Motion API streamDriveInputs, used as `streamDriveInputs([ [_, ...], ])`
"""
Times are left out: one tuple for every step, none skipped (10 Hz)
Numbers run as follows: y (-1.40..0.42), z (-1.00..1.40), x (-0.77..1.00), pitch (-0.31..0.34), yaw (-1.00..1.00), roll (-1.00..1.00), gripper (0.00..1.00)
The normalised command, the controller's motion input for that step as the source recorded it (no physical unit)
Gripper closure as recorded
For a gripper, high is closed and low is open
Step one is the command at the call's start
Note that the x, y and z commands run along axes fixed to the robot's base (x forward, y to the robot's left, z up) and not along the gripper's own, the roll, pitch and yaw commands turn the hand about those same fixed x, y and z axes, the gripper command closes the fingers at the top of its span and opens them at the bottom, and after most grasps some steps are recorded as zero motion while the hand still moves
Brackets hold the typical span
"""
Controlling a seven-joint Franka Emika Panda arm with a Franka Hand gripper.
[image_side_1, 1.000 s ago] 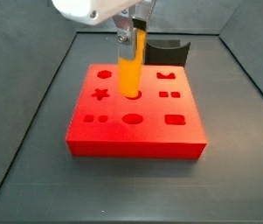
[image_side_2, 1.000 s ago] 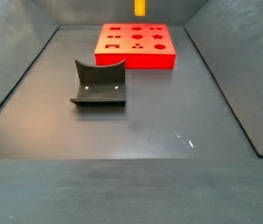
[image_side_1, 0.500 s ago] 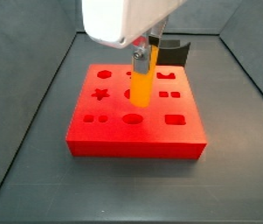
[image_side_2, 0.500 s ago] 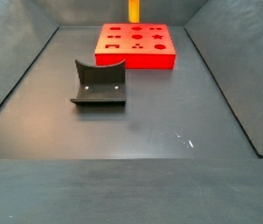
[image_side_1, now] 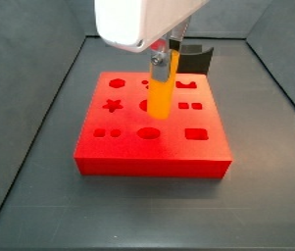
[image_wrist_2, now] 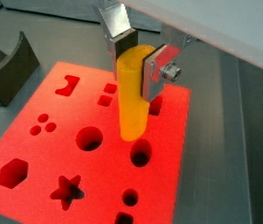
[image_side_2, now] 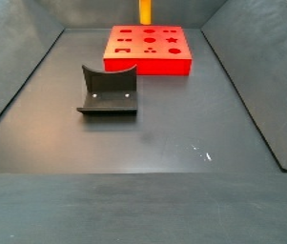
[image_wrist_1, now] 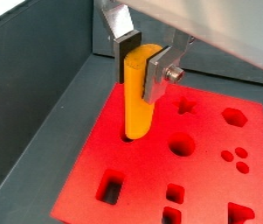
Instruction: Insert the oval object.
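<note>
Below my hand sits the red block (image_side_1: 154, 132), flat on the dark surface (image_side_2: 146, 133), its top face cut with shaped holes. Beyond the block from my hand stands the dark grey curved holder (image_side_2: 109, 91), well apart and out of the way.

My hand (image_wrist_1: 143, 63) hangs over the middle of the block, and it is closed on the upper end of the oval object (image_wrist_1: 137, 96), one silver finger (image_wrist_1: 157, 74) on each broad side of it. The peg hangs straight down from my grip, its long axis upright and nearly square to the block's top.

What matters is where its lower tip is. In a wrist view it is just beside the oval hole (image_wrist_2: 141, 156), seemingly a little short of it, and I cannot tell whether it touches the block. I judge the tip needs a small sideways shift onto that hole, then a straight push down.
</note>
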Motion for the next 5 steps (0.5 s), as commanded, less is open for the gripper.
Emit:
streamDriveInputs([
  [-0.06,-0.22,0.0,0.11,-0.81,0.09,1.0],
  [-0.06,-0.32,0.0,0.083,-0.99,0.05,1.0],
  [-0.21,-0.22,-0.15,0.0,-0.8,0.0,1.0],
  [-0.47,0.0,-0.18,0.0,0.23,0.05,1.0],
  [-0.1,0.1,-0.09,-0.043,0.98,0.0,1.0],
])
